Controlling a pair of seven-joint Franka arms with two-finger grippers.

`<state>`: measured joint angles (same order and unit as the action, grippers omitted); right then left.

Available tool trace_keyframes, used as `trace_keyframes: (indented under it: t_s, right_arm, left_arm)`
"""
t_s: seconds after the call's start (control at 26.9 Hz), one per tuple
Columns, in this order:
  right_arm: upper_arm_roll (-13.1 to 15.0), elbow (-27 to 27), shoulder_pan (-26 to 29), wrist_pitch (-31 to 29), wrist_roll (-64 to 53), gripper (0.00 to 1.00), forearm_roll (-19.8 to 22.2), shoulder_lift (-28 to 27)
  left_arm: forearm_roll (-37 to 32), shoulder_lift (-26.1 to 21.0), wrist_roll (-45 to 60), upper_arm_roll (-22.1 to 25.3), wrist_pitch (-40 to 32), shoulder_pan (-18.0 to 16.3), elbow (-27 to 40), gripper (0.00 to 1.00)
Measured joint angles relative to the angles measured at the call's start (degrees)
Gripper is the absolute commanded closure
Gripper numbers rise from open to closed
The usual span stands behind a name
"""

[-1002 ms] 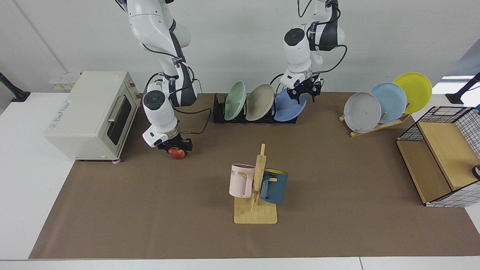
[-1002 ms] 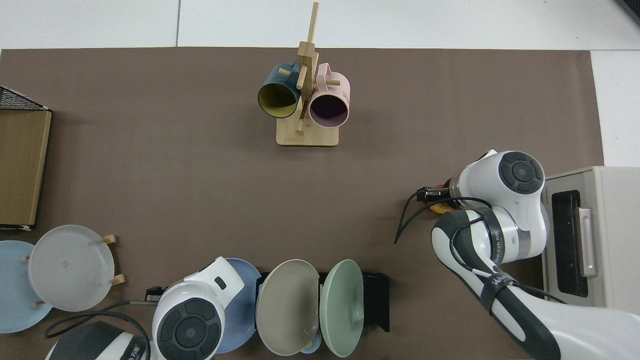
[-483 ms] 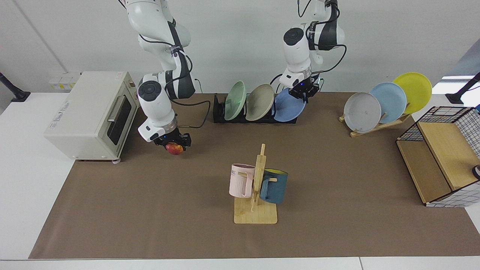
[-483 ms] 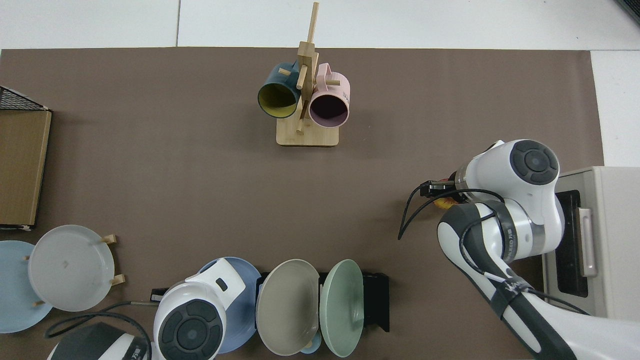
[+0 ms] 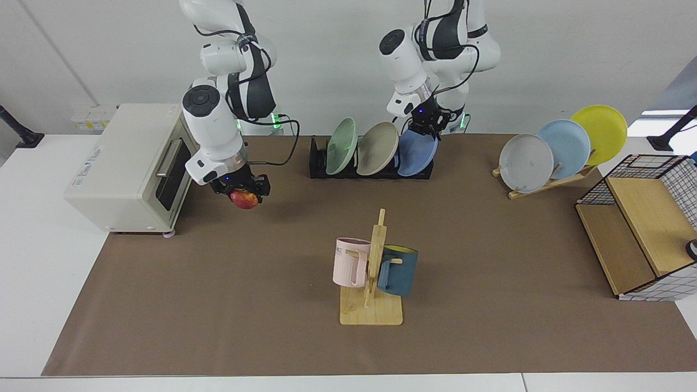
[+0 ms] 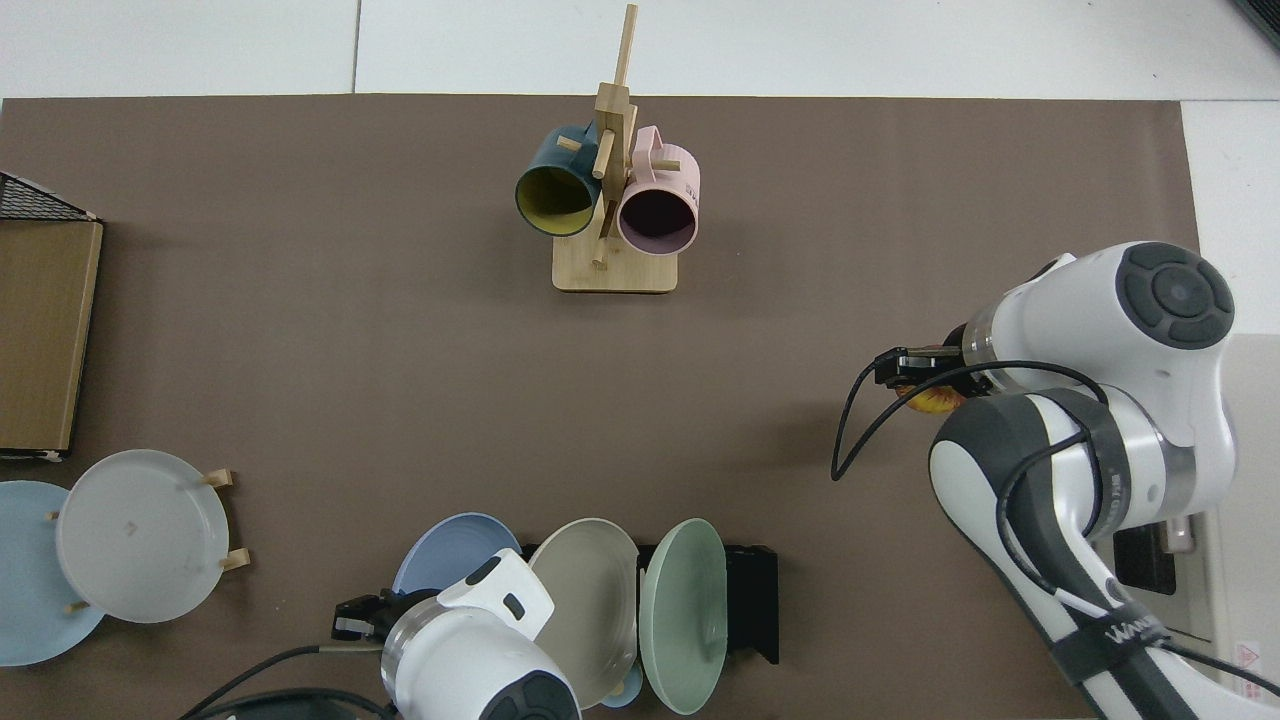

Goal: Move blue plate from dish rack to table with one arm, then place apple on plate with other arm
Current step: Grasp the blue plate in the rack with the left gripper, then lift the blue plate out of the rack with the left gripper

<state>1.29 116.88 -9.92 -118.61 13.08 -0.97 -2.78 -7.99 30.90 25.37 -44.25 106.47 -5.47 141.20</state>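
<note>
The blue plate (image 5: 415,155) stands at the end slot of the black dish rack (image 5: 370,174), beside a beige and a green plate. My left gripper (image 5: 427,124) is shut on its top rim. In the top view the plate (image 6: 445,555) shows beside the left wrist, and the gripper's tips are hidden there. My right gripper (image 5: 244,191) is shut on the red apple (image 5: 244,200) and holds it above the brown mat of the table (image 5: 490,261), in front of the oven. The top view shows the apple (image 6: 935,400) under the right gripper (image 6: 915,372).
A cream toaster oven (image 5: 130,166) stands close beside the right arm. A wooden mug tree (image 5: 373,272) with a pink and a dark blue mug is mid-table. A wooden stand (image 5: 550,182) holds grey, pale blue and yellow plates. A wire-and-wood basket (image 5: 637,234) sits beyond it.
The right gripper has risen with the apple, off the mat. The left gripper has shifted along the rack, tipping the blue plate more upright.
</note>
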Motion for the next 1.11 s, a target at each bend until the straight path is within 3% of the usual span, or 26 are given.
trace_keyframes:
  t_s: [0.48, 0.74, 0.89, 1.11]
  right_arm:
    - [0.0, 0.0, 0.4, 0.0, 0.0, 0.79, 0.0, 0.0]
    - [0.0, 0.0, 0.5, 0.0, 0.0, 0.79, 0.0, 0.0]
    - [0.0, 0.0, 0.5, 0.0, 0.0, 0.79, 0.0, 0.0]
    - [0.0, 0.0, 0.5, 0.0, -0.1, 0.79, 0.0, 0.0]
  left_arm:
    - [-6.6, 0.0, 2.2, -1.1, -9.0, -0.1, -7.2, 1.0]
    - [-10.3, -0.7, 1.2, 1.2, -9.2, -1.6, -11.2, 1.0]
    - [-10.5, -4.7, -1.4, 6.2, -8.8, -2.6, -16.8, 1.0]
    - [-9.0, -15.5, -1.7, 11.9, -7.8, -2.7, -26.2, 1.0]
